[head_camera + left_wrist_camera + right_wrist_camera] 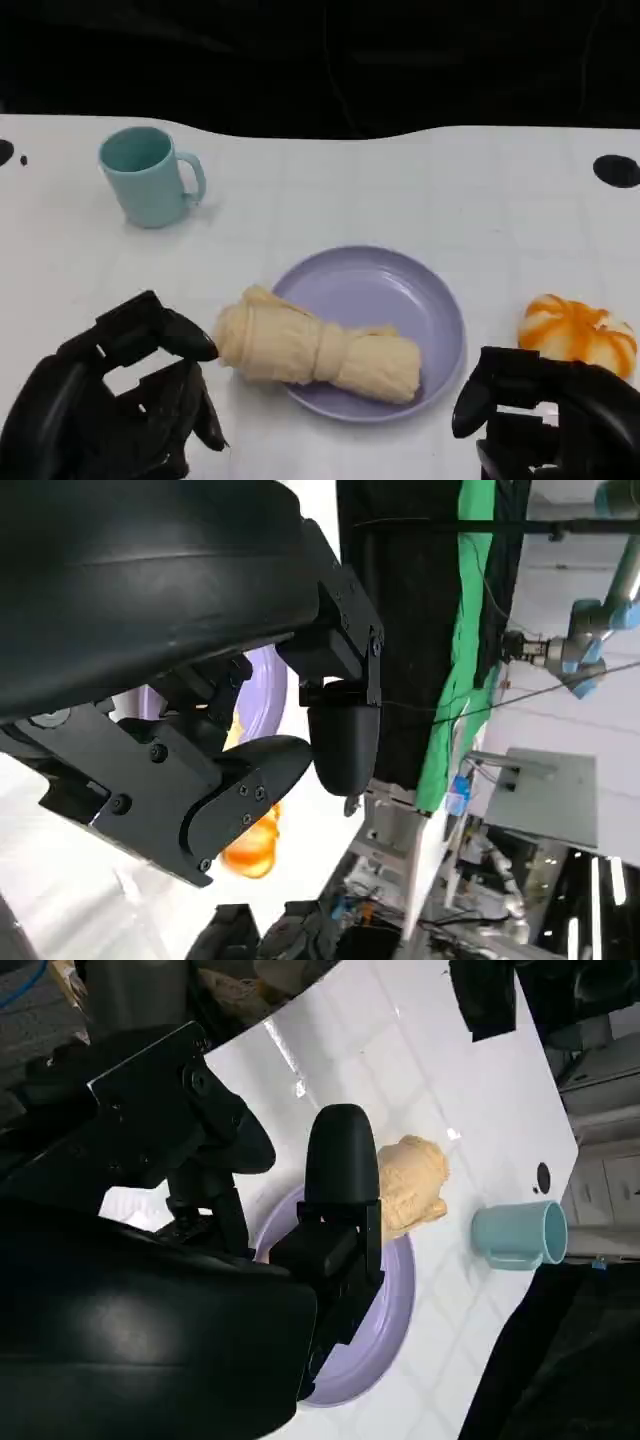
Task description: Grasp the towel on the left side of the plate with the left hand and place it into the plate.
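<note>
A rolled cream towel [318,347] lies across the near-left rim of the lavender plate [400,290], one end hanging off onto the table. My left hand [120,400] is raised at the near left, just left of the towel, fingers apart and holding nothing. My right hand [550,410] hovers at the near right, empty, with fingers apart. The right wrist view shows the towel [412,1188] on the plate [385,1310] beyond my right hand [335,1220]. In the left wrist view my left hand [250,740] is empty, with a bit of plate [268,685] behind it.
A teal mug [148,176] stands at the far left of the white table [400,180], and also shows in the right wrist view [520,1235]. An orange-and-white striped object [580,330] lies right of the plate, close to my right hand. The table's far edge meets a black backdrop.
</note>
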You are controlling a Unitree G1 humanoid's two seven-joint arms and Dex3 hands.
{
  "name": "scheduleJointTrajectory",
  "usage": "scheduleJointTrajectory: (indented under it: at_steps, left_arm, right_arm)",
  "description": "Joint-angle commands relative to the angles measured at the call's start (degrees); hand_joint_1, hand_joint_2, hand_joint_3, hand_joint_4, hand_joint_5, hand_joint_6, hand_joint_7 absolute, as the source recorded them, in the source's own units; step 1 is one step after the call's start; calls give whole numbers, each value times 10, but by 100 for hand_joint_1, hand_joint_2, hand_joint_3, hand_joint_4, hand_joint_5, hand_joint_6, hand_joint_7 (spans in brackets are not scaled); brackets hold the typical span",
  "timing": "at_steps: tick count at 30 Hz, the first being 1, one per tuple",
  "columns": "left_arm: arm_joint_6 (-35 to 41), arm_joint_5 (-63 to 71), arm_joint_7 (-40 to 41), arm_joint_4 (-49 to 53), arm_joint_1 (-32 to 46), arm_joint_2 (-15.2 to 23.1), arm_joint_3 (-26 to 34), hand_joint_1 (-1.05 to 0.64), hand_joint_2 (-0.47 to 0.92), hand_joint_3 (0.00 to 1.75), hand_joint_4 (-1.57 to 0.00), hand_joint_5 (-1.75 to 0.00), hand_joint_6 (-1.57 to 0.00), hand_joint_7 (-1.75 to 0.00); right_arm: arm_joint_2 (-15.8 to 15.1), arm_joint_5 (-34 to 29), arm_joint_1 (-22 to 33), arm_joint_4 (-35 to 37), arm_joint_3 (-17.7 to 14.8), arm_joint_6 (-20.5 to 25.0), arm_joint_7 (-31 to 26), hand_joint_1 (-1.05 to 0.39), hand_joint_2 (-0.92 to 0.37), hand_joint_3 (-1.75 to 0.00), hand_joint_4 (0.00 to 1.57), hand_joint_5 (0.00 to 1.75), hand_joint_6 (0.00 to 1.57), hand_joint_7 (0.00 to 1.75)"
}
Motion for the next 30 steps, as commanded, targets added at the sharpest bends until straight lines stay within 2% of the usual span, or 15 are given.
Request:
scheduleJointTrajectory:
  at_steps: [1, 14, 30]
  left_arm:
    - [-19, 1, 16, 22, -4, -11, -7, -9, 49, 131, -88, -175, -77, -158]
    - [-46, -6, 7, 46, -5, -4, -7, -8, 52, 128, -88, -172, -77, -156]
    - [-58, -10, 2, 48, 1, 6, -6, -8, 48, 132, -90, -170, -80, -152]
  right_arm:
    - [-12, 0, 3, 16, -18, -17, 13, 2, -53, -122, 68, 174, 67, 145]
    - [-13, -15, 14, 29, -10, -49, 18, 2, -55, -120, 64, 175, 64, 146]
    - [-11, -23, 19, 19, -5, -54, 19, 5, -57, -119, 65, 174, 64, 146]
